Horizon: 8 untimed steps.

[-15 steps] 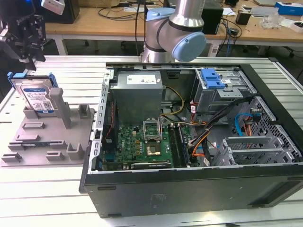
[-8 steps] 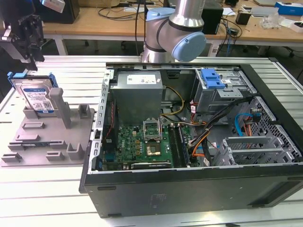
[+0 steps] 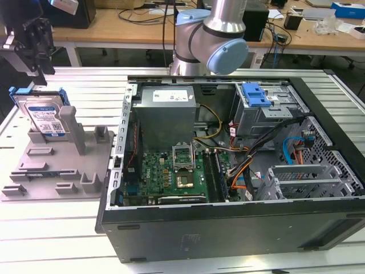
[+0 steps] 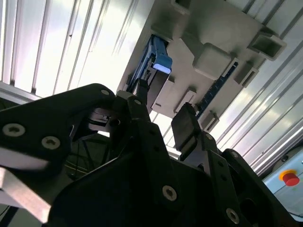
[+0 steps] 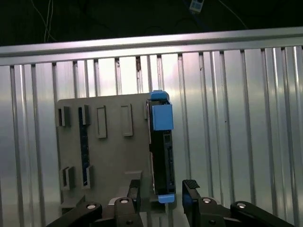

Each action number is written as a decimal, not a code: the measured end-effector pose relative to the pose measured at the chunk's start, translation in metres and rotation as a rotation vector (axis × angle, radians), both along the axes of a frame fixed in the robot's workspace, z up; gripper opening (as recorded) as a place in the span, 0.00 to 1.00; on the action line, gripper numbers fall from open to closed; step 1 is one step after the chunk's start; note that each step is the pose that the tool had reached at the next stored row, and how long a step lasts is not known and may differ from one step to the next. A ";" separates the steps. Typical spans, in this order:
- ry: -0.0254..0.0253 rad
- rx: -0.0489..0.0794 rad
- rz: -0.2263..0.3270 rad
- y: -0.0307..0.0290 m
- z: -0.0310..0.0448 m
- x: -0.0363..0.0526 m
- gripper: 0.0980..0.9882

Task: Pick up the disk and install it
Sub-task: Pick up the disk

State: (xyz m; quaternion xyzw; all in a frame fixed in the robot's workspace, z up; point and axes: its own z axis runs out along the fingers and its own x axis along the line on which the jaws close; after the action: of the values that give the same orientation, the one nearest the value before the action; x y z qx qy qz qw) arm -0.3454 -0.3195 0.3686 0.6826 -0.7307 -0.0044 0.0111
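Exterior view: grey robot arm w/ pale-blue joint caps rises behind the open black computer case. It reaches across to the exterior view's left, w/ the wrist turned down. The black pincer points downward over the grey moulded plastic tray w/ upright posts. The tray lies on the slatted aluminium surface, just beside the case.

The disk is a flat rectangular silver hard drive w/ a white-and-blue label and blue plastic frame. It stands on edge in a slot at the tray's far end, label facing the camera. The pincer hangs directly above it, apart from its top edge, no contact.

First wrist view looks straight down: the disk shows edge-on, a dark strip w/ blue ends, along one side of the tray. The pincer is parted moderately wide and holds nothing. Its fingers line up either side of the disk's near end, the gap wider than the disk's thickness.

Second wrist view: the pincer is spread apart, w/ one rubber pad visible. The disk lies beyond, aligned w/ the gap.

Inside the case, a blue ribbed plastic clip sits on the metal drive cage.
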 end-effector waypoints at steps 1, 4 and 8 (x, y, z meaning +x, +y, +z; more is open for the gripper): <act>-0.0059 0.000 0.000 0.0000 -0.0004 -0.0014 0.43; -0.0084 0.000 0.000 0.0000 -0.0016 -0.0103 0.43; -0.0097 0.000 0.000 0.0000 -0.0024 -0.0228 0.43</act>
State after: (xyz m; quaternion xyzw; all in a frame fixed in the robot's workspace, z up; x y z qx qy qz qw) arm -0.3682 -0.3195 0.3662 0.6828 -0.7306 -0.0011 0.0075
